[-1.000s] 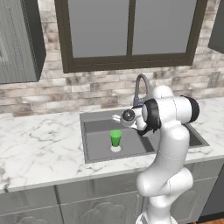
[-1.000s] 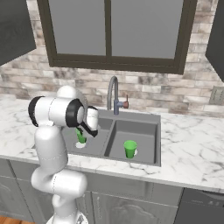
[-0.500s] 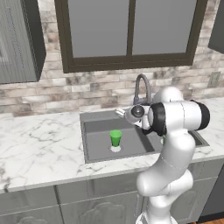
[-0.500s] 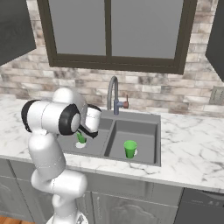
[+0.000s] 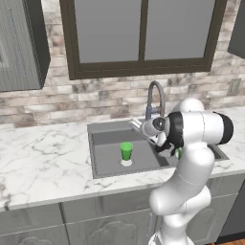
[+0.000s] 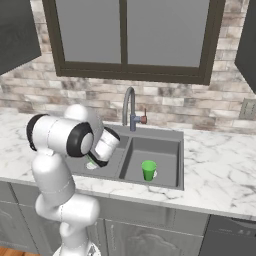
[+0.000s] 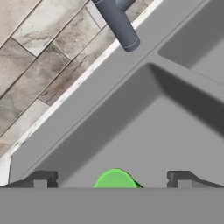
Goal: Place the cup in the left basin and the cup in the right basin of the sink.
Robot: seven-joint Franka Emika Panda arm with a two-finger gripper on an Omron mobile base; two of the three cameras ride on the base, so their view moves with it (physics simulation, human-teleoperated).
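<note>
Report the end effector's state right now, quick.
End effector: open, fingers spread wide and holding nothing, with the rim of a green cup showing between the fingertips over the sink.

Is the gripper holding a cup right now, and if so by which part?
Nothing is held. The gripper is open, its fingertips apart with a green cup beyond them, untouched.

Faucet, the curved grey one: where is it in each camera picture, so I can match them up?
Left base view: the faucet stands right of centre, behind the sink, just above the arm's white hand.
Right base view: the faucet rises at the centre, below the window.
Hand view: the spout end juts in at the top.
Shared landmark: the brick wall behind it.
</note>
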